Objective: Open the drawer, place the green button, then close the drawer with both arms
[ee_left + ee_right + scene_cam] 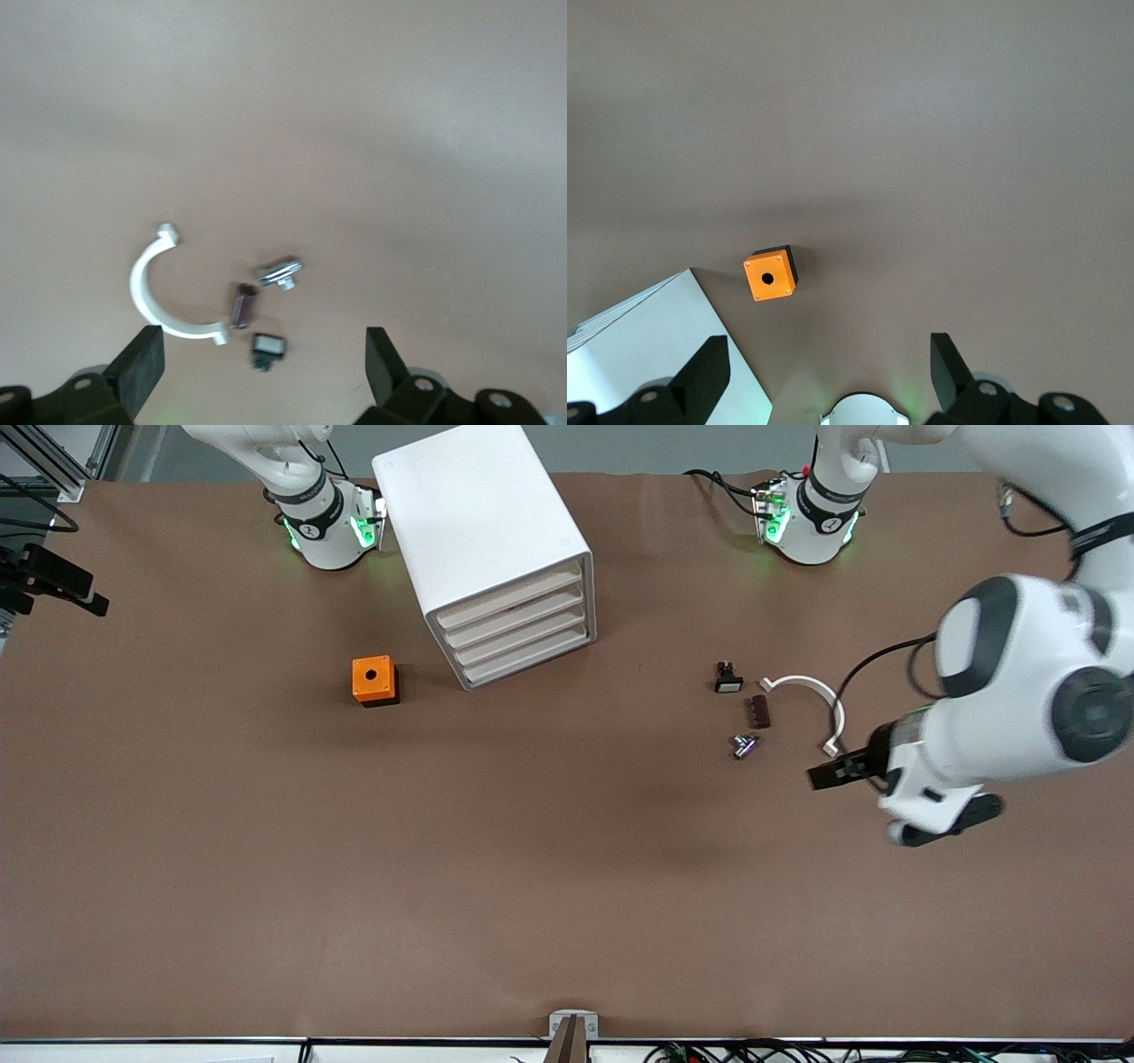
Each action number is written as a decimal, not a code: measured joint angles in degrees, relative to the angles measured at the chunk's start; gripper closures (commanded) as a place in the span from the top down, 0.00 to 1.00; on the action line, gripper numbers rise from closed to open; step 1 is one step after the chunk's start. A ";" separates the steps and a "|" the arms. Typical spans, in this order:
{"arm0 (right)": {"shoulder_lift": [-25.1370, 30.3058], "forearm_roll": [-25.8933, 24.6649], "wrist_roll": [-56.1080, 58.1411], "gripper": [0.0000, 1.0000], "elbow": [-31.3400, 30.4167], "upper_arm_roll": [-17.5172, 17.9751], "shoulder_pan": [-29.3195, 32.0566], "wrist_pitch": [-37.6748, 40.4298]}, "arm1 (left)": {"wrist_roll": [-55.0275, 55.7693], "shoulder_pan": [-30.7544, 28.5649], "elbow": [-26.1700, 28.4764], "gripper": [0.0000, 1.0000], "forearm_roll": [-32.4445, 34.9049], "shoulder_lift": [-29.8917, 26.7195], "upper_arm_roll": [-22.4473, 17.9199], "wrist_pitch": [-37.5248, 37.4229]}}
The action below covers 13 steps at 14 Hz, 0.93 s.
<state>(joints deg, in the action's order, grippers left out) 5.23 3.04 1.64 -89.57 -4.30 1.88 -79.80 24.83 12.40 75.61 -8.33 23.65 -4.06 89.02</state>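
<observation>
Shut drawer unit (496, 558), contents unseen

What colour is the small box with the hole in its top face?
Orange, with a black base; the box shows best in the right wrist view.

The glossy white left arm (1019, 682) runs off the front view's edge, and its bulk hides the tabletop beneath. The right arm (292, 478) is cut off at that view's top, its gripper showing at the left edge. The small silvery button with a dark body (744, 745) is too small to make out its cap colour. In the right wrist view, the white four-drawer cabinet (647, 341) is cropped to one corner.
</observation>
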 measured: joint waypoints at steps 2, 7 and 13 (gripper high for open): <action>0.14 -0.08 0.00 1.00 0.28 0.01 -0.01 -0.53 | -5.23 -2.55 4.69 1.00 0.00 -4.82 0.01 -0.72; 0.24 -2.41 0.02 1.00 0.51 0.05 -0.15 -0.64 | -18.45 -8.08 16.91 1.00 1.25 -18.35 -0.03 -0.78; 0.24 -2.74 0.02 1.00 0.50 0.07 -0.24 -0.63 | -21.07 -9.49 19.75 1.00 4.85 -25.45 0.00 0.35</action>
<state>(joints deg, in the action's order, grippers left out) 5.47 0.30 1.65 -89.07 -4.23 1.64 -80.43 3.76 2.91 95.36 -3.47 -1.81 -4.06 89.37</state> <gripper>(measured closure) 0.000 0.000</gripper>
